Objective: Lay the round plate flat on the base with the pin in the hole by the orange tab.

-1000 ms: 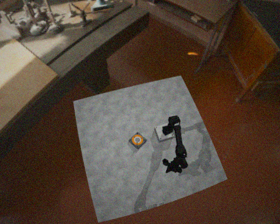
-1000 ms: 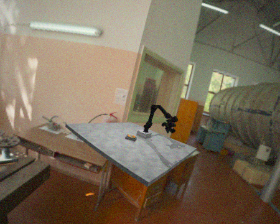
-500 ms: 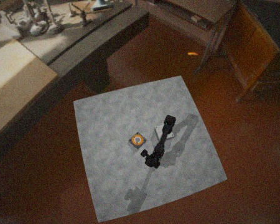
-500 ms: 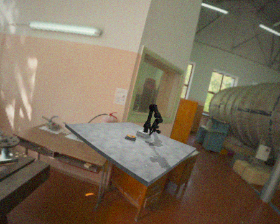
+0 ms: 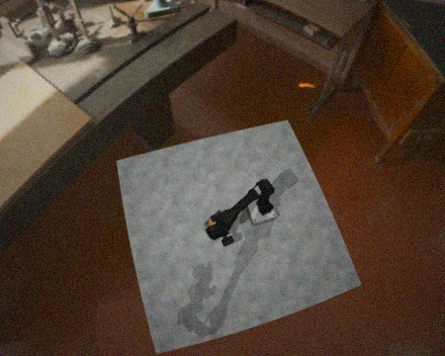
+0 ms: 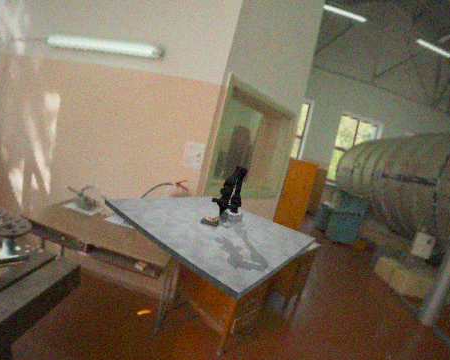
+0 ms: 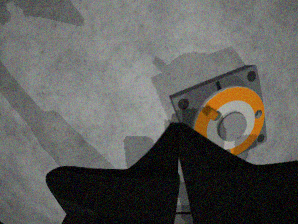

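Plate on base, gripper overhead

Gripper [image 5: 216, 232] [image 6: 221, 213] [image 7: 176, 128]: one, black, fingers together, nothing between them; pointing down over the table [image 5: 158, 178] [image 6: 165, 225] [image 7: 100, 75], near the plate
Plate [image 5: 212, 222] [image 6: 214, 220] [image 7: 239, 93]: round, orange outer band, pale inner ring, around the post [image 7: 233, 126]; part hidden behind the gripper in the wrist view
Tab [image 7: 211, 113]: orange, on the plate
Base [image 6: 208, 223] [image 7: 235, 79]: square, dark grey, on the table, beneath the plate
Pin's place relative to the tab's hole: cannot tell
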`<state>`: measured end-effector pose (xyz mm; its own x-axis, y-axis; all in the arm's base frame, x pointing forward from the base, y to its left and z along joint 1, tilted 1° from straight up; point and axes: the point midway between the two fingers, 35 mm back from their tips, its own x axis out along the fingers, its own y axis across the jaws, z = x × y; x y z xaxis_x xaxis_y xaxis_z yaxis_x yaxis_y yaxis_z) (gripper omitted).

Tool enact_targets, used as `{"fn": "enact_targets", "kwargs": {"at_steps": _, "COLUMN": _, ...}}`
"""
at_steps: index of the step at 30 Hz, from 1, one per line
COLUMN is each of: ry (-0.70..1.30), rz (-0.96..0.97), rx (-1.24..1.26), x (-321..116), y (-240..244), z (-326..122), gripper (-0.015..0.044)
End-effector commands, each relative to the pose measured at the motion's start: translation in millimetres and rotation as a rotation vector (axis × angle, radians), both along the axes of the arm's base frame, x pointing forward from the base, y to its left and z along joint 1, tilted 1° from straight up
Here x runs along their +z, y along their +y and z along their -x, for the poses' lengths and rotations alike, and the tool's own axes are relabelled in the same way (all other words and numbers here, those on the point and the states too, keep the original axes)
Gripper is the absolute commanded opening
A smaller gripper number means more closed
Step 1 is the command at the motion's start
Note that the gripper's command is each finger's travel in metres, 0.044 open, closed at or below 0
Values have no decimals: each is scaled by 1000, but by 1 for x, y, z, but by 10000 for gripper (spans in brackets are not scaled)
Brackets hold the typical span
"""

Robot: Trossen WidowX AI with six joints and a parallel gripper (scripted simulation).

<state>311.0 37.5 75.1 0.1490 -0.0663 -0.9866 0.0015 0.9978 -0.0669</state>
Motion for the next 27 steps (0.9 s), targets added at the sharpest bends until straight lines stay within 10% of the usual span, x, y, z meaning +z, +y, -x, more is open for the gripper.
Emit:
{"fn": "enact_targets", "kwargs": {"at_steps": 1, "ry": 87, "rz": -58, "rx": -116, "x": -9, "y": -32, "z": 14, "gripper": 0}}
{"fn": "enact_targets", "kwargs": {"at_steps": 27, "ry": 100, "rz": -72, "rx": -143, "x": -57, "y": -41, "z": 11, "gripper": 0}}
